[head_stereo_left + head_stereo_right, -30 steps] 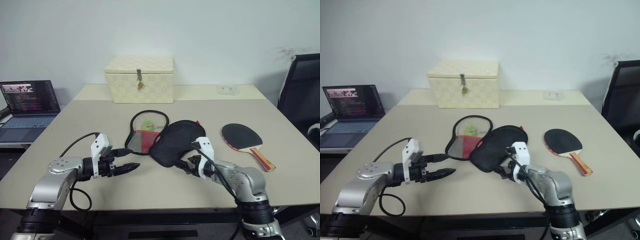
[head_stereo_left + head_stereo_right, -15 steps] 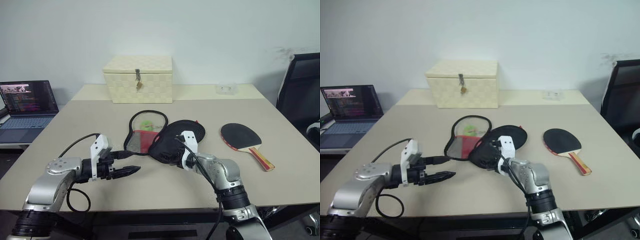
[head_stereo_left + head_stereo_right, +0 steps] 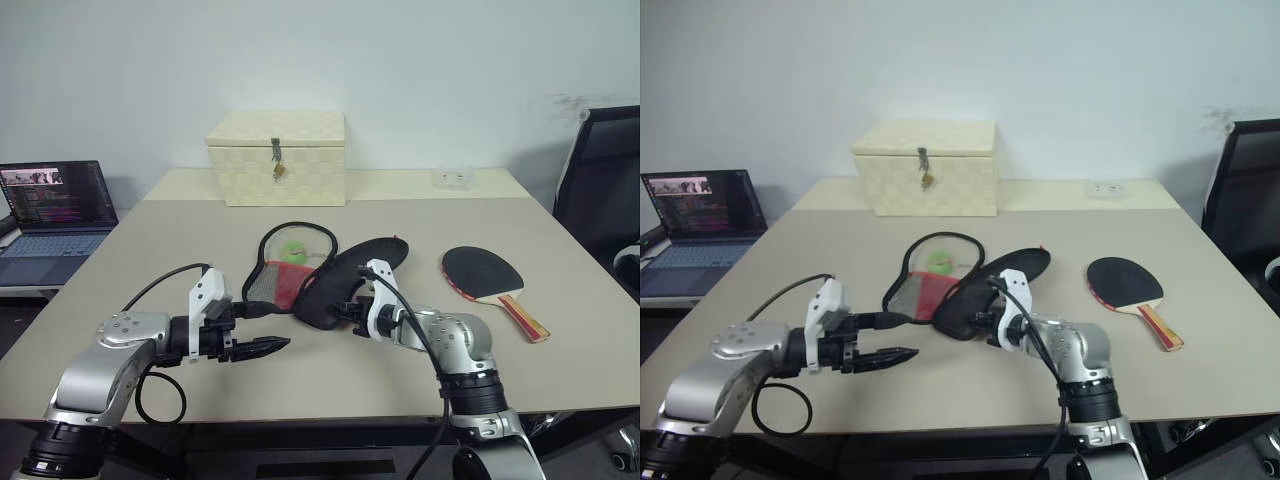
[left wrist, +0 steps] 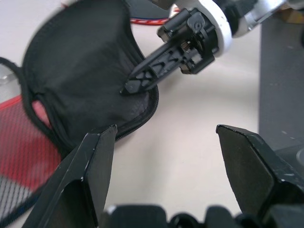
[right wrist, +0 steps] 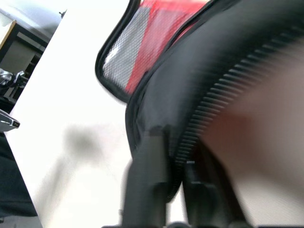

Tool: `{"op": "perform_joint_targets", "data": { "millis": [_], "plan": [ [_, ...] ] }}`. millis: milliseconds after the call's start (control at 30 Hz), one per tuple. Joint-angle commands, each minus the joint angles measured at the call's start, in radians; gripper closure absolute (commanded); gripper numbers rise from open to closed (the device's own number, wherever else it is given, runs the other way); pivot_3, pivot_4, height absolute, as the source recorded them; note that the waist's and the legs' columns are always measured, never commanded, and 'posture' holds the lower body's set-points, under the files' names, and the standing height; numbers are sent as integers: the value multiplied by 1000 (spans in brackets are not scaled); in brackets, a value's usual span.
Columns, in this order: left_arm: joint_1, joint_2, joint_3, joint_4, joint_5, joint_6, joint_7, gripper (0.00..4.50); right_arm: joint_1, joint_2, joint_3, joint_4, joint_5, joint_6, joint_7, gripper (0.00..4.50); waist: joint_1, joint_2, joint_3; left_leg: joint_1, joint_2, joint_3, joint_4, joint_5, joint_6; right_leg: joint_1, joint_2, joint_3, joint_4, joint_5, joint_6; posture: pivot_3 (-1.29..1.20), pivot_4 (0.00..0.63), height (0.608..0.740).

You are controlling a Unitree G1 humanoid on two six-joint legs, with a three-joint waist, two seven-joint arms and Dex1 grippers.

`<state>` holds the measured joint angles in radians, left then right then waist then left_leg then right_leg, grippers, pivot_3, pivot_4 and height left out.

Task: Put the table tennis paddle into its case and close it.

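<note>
The case (image 3: 352,272) lies unzipped mid-table, its red and mesh half (image 3: 278,282) flat and its black flap raised at the near edge. My right gripper (image 3: 336,313) is shut on that flap's zipper edge; in the right wrist view its fingers (image 5: 151,180) pinch the black fabric. To the left of the case, my left gripper (image 3: 283,344) hovers low over the table, open and empty, pointing at the flap (image 4: 90,71). The table tennis paddle (image 3: 483,274) lies flat to the right of the case, black face up, handle toward the near right.
A cream checkered latched box (image 3: 277,158) stands at the back of the table. A small clear item (image 3: 452,178) sits at the back right. An open laptop (image 3: 55,205) is on a side desk to the left, a black chair (image 3: 600,180) to the right.
My right gripper moved left onto the case, shut on the black flap's edge and lifted it. My left gripper drifted slightly right, still open.
</note>
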<state>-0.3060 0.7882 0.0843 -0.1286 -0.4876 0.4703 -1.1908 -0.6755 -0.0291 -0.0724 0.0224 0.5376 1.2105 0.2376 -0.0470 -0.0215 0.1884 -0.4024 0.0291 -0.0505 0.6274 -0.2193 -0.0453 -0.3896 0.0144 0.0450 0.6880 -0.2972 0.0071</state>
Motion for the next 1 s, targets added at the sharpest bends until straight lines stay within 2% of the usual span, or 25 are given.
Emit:
{"op": "perform_joint_targets", "data": {
  "millis": [33,267,533,667,833,1000],
  "plan": [
    [-9,0,-6,-34,-15,-10,-10,832,23,-96,-10,-56,39,52,74,4467,1,0,0,0,0,0,0,0,0,0,0,0,0,0,0,0,150,740],
    [-26,-18,-37,-31,-12,-16,-10,832,2,-341,60,-3,15,54,237,4467,-4,1,0,0,0,0,-1,0,0,0,1,0,-2,-1,1,0,150,740],
    [-35,-20,-49,-23,-8,-23,-12,832,-74,-466,166,104,-48,-37,378,4467,-4,0,0,-1,-1,1,-1,0,0,0,2,0,-5,-1,1,0,150,740],
    [-38,-22,-53,-25,-7,-24,-11,832,-99,-471,179,146,-79,-81,400,3567,-3,0,0,-3,0,0,-1,0,0,0,2,0,-6,0,1,0,150,740],
    [-41,-26,-54,-32,-15,-19,-5,832,-96,-486,162,143,-100,-99,408,1852,-3,0,1,-3,0,0,-1,0,0,-1,2,0,-6,0,1,0,150,740],
    [-51,-35,-50,-40,-32,-3,1,832,-34,-623,167,39,-136,-188,475,129,6,1,1,-5,-1,-1,-1,0,0,-1,1,-1,-7,0,1,0,150,740]
  ]
}}
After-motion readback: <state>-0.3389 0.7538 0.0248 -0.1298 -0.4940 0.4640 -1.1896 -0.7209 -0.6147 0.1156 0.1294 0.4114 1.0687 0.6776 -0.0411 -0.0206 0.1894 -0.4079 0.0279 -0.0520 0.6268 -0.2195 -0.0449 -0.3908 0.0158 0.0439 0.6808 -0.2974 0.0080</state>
